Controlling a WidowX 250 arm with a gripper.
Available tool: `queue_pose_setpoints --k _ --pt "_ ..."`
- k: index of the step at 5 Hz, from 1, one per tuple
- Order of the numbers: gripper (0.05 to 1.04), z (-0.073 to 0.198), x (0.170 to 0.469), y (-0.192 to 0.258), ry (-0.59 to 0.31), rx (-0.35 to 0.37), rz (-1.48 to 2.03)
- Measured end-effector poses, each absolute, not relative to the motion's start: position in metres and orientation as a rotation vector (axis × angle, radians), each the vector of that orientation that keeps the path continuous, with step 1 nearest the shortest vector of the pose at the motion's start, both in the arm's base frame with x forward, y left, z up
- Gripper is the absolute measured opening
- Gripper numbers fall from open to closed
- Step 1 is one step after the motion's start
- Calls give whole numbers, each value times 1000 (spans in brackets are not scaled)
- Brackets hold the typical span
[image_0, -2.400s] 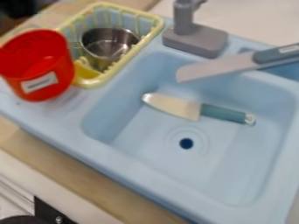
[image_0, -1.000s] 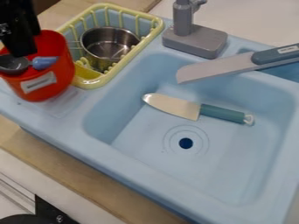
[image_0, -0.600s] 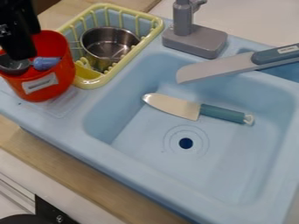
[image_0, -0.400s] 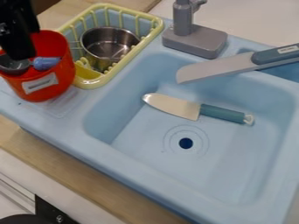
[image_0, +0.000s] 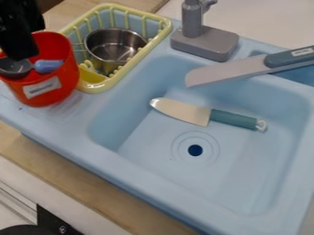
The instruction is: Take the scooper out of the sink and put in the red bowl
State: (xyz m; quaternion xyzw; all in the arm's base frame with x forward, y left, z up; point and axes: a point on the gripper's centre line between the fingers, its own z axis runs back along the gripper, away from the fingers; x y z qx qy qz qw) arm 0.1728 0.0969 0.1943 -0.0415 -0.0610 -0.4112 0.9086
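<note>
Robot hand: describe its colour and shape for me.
The hand is black in the part that shows, a blocky, angular form with fairly straight sides and a blunt lower end. It is too dark to make out finer detail.

Wooden countertop (image_0: 80, 181); white panel (image_0: 38, 187) below; pale surface (image_0: 264, 23) upper right.

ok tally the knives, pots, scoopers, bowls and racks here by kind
Pale-bladed knives with blue-green handles: 2
Round silver metal pot: 1
Grey-and-blue plastic scooper: 1
Red plastic bowl: 1
Yellow plastic rack: 1
Total: 6
</note>
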Motion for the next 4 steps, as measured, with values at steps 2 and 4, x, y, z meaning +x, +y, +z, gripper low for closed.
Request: queue_pose_setpoints --k 2,4 --pt "1000 191 174 55 -107 -101 -1013" --pt "1000 177 179 17 -85 -99 -1099"
